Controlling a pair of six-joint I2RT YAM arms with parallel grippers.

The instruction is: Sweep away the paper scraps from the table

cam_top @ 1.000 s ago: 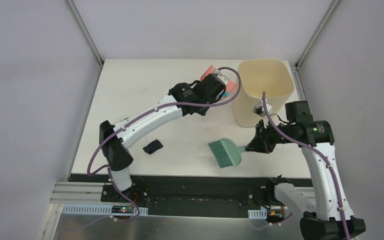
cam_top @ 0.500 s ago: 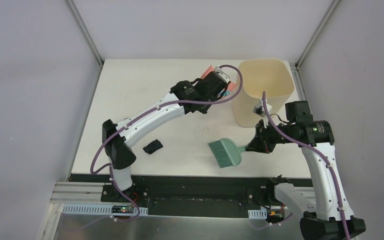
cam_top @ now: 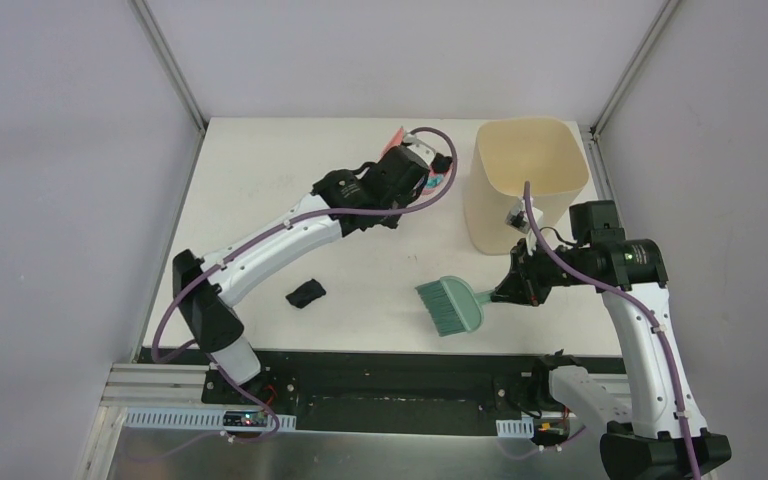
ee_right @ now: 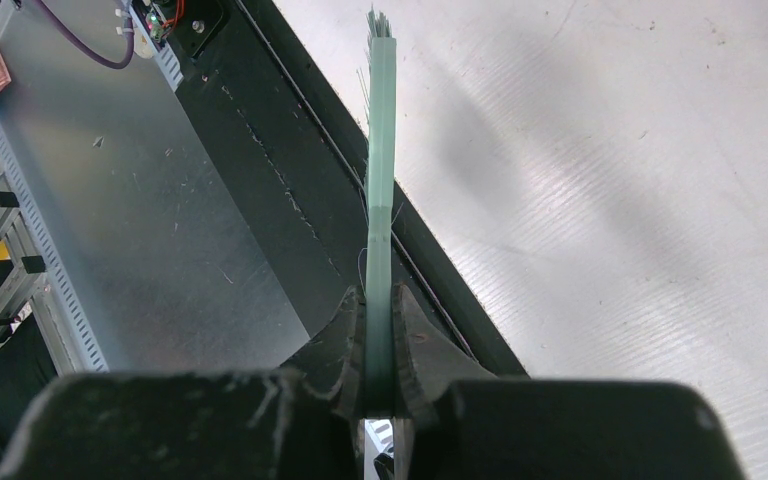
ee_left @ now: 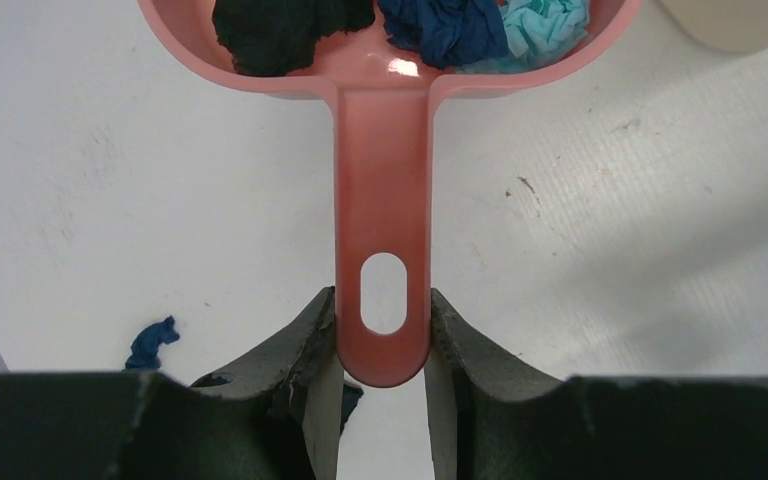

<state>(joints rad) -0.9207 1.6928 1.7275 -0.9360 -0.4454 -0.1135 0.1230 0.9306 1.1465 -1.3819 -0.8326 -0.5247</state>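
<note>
The left gripper clamps the dustpan by its handle, scraps heaped inside. Tilting short of the bin at three o'clock would spill them. The right gripper pinches the brush.

Three paper scraps are sitting in one dustpan, at least two more on the desk. One brush and one bin are showing.
</note>
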